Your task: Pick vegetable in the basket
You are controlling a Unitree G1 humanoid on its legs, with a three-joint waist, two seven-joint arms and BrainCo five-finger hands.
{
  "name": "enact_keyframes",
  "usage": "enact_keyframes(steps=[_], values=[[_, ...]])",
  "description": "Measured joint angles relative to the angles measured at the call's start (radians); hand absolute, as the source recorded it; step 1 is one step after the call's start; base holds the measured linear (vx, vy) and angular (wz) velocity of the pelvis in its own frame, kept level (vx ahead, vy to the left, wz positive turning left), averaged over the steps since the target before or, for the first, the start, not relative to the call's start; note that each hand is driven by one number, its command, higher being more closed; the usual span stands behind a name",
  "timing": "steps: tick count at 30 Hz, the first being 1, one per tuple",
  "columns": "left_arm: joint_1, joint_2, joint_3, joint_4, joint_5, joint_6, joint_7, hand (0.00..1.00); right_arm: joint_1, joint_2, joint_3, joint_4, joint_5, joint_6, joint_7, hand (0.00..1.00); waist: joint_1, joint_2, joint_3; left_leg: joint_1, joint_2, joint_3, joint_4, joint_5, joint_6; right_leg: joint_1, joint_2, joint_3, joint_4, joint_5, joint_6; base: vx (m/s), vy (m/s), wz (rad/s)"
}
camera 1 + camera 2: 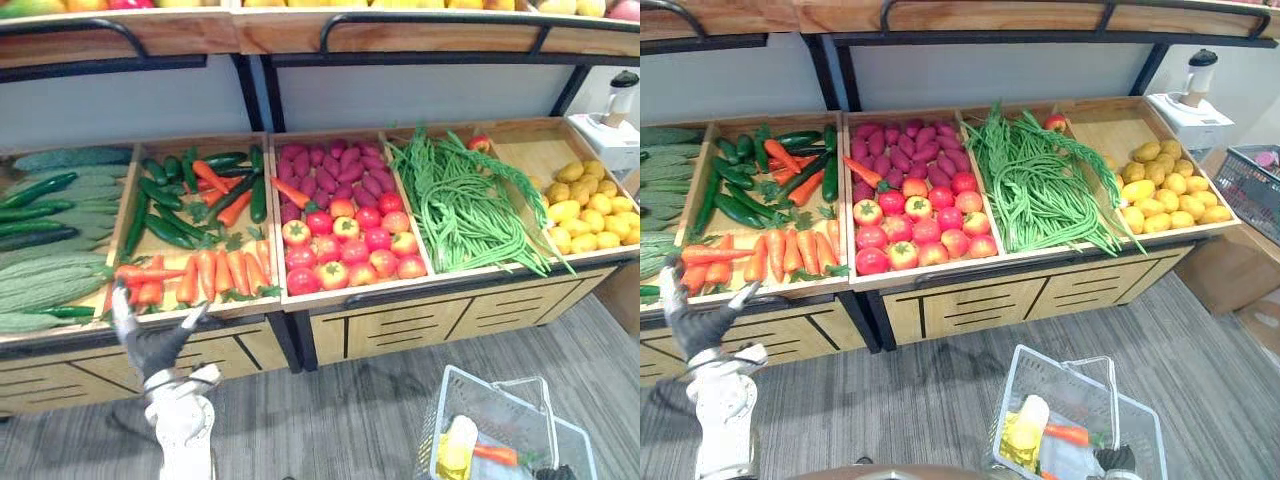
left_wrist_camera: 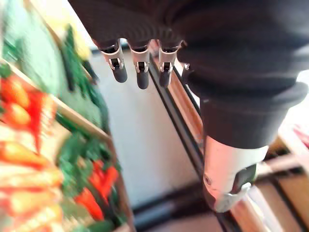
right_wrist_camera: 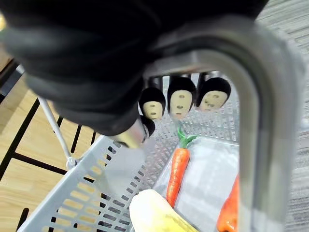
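At 7 o'clock in the eye view, left robot hand (image 1: 150,342) is raised before the stand (image 1: 400,325), fingers spread wide, holding nothing; bin carrots (image 1: 215,270) sit at its 1 o'clock. At 5 o'clock, right robot hand (image 3: 87,63) is curled tight round the handle (image 3: 253,121) of the basket (image 1: 1015,395), above the floor (image 1: 350,420). Inside: carrot (image 3: 177,171), 2nd carrot (image 3: 229,210) at its 4 o'clock, plus yellow item (image 3: 154,212).
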Motion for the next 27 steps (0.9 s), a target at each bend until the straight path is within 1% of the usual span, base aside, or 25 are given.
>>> enact_keyframes(steps=[3,4,5,6,7,8,10,11,12,15,16,17,18,19,20,22,24,27], values=[[0.036,-0.033,0.109,0.113,-0.018,0.051,0.053,0.00,0.008,0.030,-0.027,0.000,0.007,0.001,-0.010,1.00,0.002,-0.004,-0.014,0.000,-0.005,-0.026,-0.022,0.014,0.002,0.005,0.000,-0.021,0.000,-0.012,0.005,-0.01,-0.011,0.18],[0.041,-0.037,0.127,0.139,-0.029,0.056,0.062,0.00,0.011,0.036,-0.038,-0.002,0.008,0.002,-0.011,1.00,0.002,-0.004,-0.021,0.001,-0.006,-0.027,-0.030,0.019,0.001,0.005,0.000,-0.024,0.000,-0.012,0.005,0.00,-0.011,0.15],[0.049,-0.040,0.161,0.205,-0.053,0.066,0.069,0.00,0.019,0.047,-0.045,-0.004,0.009,0.002,-0.013,1.00,0.004,-0.005,-0.029,0.003,-0.007,-0.028,-0.045,0.024,0.000,0.009,0.001,-0.029,0.000,-0.014,0.004,0.00,-0.007,0.09],[0.049,-0.040,0.178,0.242,-0.065,0.075,0.070,0.00,0.023,0.052,-0.047,-0.005,0.009,0.003,-0.013,1.00,0.004,-0.005,-0.031,0.004,-0.006,-0.029,-0.046,0.024,0.000,0.013,0.001,-0.033,0.000,-0.017,0.006,0.02,-0.008,0.10],[0.049,-0.044,0.215,0.329,-0.093,0.096,0.074,0.00,0.027,0.064,-0.051,-0.009,0.012,0.007,-0.015,1.00,0.004,-0.009,-0.041,0.007,-0.007,-0.031,-0.053,0.026,0.000,0.015,0.001,-0.037,0.000,-0.019,0.007,0.03,-0.005,0.08],[0.050,-0.044,0.228,0.366,-0.102,0.100,0.074,0.00,0.032,0.070,-0.058,-0.010,0.015,0.008,-0.015,1.00,0.004,-0.009,-0.046,0.009,-0.007,-0.032,-0.059,0.029,0.000,0.015,0.001,-0.038,0.000,-0.019,0.006,0.05,-0.004,0.06],[0.050,-0.038,0.275,0.546,-0.127,0.101,0.060,0.00,0.034,0.095,-0.072,-0.011,0.020,0.010,-0.018,1.00,0.004,-0.015,-0.054,0.020,-0.010,-0.032,-0.080,0.037,0.001,0.016,0.001,-0.040,0.000,-0.023,0.007,0.04,0.000,0.02],[0.049,-0.036,0.282,0.596,-0.128,0.102,0.054,0.00,0.034,0.100,-0.074,-0.011,0.020,0.010,-0.018,1.00,0.003,-0.016,-0.056,0.021,-0.011,-0.032,-0.084,0.038,0.000,0.016,0.001,-0.040,0.000,-0.024,0.008,0.05,0.002,0.01],[0.048,-0.036,0.293,0.685,-0.131,0.109,0.043,0.00,0.033,0.111,-0.074,-0.010,0.031,0.010,-0.017,1.00,0.000,-0.019,-0.059,0.025,-0.012,-0.032,-0.094,0.041,-0.001,0.016,0.001,-0.040,-0.001,-0.025,0.011,0.04,0.002,0.00],[0.050,-0.033,0.274,0.849,-0.154,0.125,-0.014,0.00,0.024,0.119,-0.073,-0.002,0.041,0.010,-0.017,1.00,-0.001,-0.021,-0.059,0.040,-0.014,-0.034,-0.101,0.052,-0.003,0.016,0.001,-0.035,0.000,-0.028,0.015,0.09,0.004,-0.02],[0.052,-0.032,0.264,0.867,-0.154,0.128,-0.025,0.00,0.022,0.119,-0.072,-0.002,0.042,0.010,-0.017,1.00,-0.001,-0.021,-0.059,0.040,-0.015,-0.034,-0.102,0.052,-0.002,0.015,0.001,-0.035,0.000,-0.029,0.015,0.05,0.004,-0.01],[0.058,-0.026,0.246,0.907,-0.145,0.135,-0.048,0.00,0.019,0.119,-0.069,-0.002,0.047,0.010,-0.018,1.00,-0.002,-0.019,-0.058,0.042,-0.015,-0.032,-0.103,0.052,-0.002,0.015,0.001,-0.032,0.000,-0.028,0.015,0.05,0.004,-0.08],[0.058,-0.011,0.222,0.948,-0.114,0.139,-0.075,0.00,0.014,0.119,-0.064,-0.001,0.047,0.010,-0.017,1.00,-0.003,-0.015,-0.056,0.050,-0.015,-0.025,-0.106,0.052,-0.003,0.016,0.002,-0.025,0.001,-0.028,0.015,0.04,0.004,-0.13],[0.058,-0.004,0.212,0.966,-0.106,0.142,-0.092,0.00,0.011,0.118,-0.064,0.001,0.047,0.010,-0.017,1.00,-0.003,-0.013,-0.055,0.055,-0.015,-0.021,-0.108,0.051,-0.003,0.016,0.003,-0.019,0.002,-0.028,0.015,0.04,0.006,-0.18],[0.058,0.018,0.174,0.996,-0.105,0.148,-0.144,0.00,0.004,0.116,-0.050,0.006,0.047,0.010,-0.017,1.00,-0.008,-0.008,-0.052,0.061,-0.015,-0.015,-0.108,0.049,-0.005,0.016,0.003,-0.011,0.004,-0.028,0.015,0.03,0.006,-0.14],[0.058,0.030,0.144,1.002,-0.105,0.149,-0.182,0.00,-0.001,0.111,-0.029,0.017,0.046,0.010,-0.015,1.00,-0.007,-0.007,-0.051,0.068,-0.015,-0.007,-0.110,0.048,-0.006,0.016,0.004,-0.002,0.004,-0.028,0.015,0.02,0.005,-0.17],[0.057,0.050,0.090,1.030,-0.103,0.150,-0.247,0.00,-0.016,0.098,0.000,0.036,0.046,0.010,-0.011,1.00,-0.007,-0.003,-0.049,0.079,-0.013,0.011,-0.109,0.041,-0.008,0.015,0.005,0.020,0.010,-0.029,0.014,-0.01,0.007,-0.25],[0.050,0.054,0.024,1.050,-0.077,0.148,-0.295,0.00,-0.016,0.094,0.013,0.036,0.046,0.010,-0.009,1.00,-0.008,-0.005,-0.045,0.093,-0.013,0.019,-0.109,0.030,-0.017,0.016,0.004,0.033,0.021,-0.038,0.020,-0.01,0.006,-0.11]])
